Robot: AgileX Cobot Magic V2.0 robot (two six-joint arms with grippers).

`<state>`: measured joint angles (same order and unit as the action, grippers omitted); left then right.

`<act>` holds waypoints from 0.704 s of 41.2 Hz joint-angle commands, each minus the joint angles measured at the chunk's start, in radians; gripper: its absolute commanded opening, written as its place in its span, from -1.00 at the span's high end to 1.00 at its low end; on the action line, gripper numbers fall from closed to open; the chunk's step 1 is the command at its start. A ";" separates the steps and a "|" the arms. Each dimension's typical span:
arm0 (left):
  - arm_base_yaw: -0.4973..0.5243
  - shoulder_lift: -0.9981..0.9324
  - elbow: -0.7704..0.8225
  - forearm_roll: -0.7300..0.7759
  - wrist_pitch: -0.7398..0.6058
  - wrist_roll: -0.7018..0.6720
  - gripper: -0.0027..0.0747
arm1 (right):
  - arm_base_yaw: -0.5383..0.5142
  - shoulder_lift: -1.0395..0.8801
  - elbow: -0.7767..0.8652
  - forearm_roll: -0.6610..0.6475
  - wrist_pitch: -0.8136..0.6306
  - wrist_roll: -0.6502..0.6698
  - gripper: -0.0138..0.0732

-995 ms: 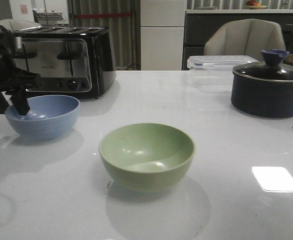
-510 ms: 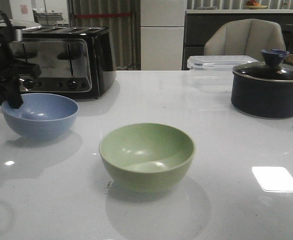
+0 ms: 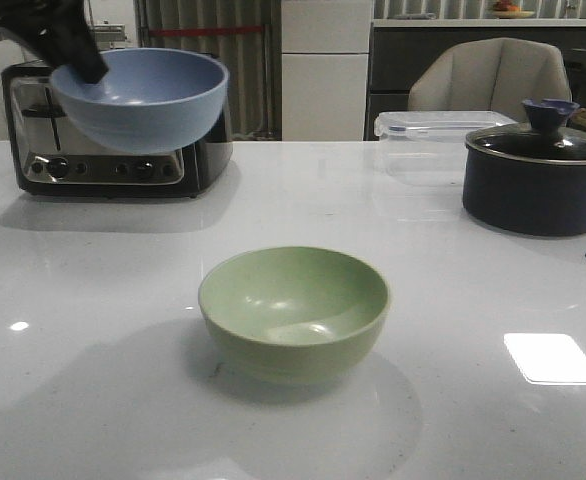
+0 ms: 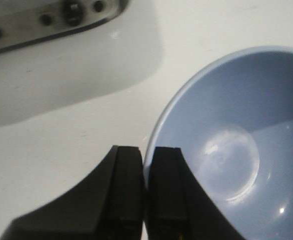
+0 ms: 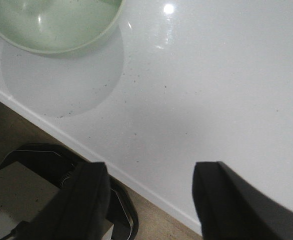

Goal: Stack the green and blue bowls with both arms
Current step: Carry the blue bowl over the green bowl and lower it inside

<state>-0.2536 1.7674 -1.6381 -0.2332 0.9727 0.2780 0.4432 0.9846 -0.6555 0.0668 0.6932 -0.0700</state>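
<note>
So the left gripper [image 4: 145,200] has jaws clenched on the airborne blue bowl [image 3: 139,98]'s rim; the green bowl [image 3: 293,312] waits on the desk [image 3: 473,420], unstacked; right gripper [image 5: 149,200] released.

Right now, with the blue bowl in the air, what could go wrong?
The left gripper pinches only the rim of the blue bowl, so it may tilt or slip out. It hangs close to the toaster and could knock it. Set down off-centre, it might tip the green bowl, which nothing holds; the right gripper is open, away from it.
</note>
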 commanded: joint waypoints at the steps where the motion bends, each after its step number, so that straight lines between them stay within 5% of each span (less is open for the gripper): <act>1: -0.065 -0.062 -0.033 -0.086 0.015 0.069 0.68 | 0.000 -0.018 -0.026 -0.005 -0.040 -0.003 -0.43; 15: -0.264 0.000 -0.027 -0.087 0.031 0.118 0.68 | 0.000 -0.018 -0.026 -0.005 -0.040 -0.003 -0.43; 29: -0.300 0.122 -0.027 -0.102 0.043 0.118 0.68 | 0.000 -0.018 -0.026 -0.005 -0.040 -0.003 -0.43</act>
<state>-0.5448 1.9170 -1.6381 -0.2956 1.0402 0.3943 0.4432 0.9846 -0.6555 0.0668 0.6932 -0.0700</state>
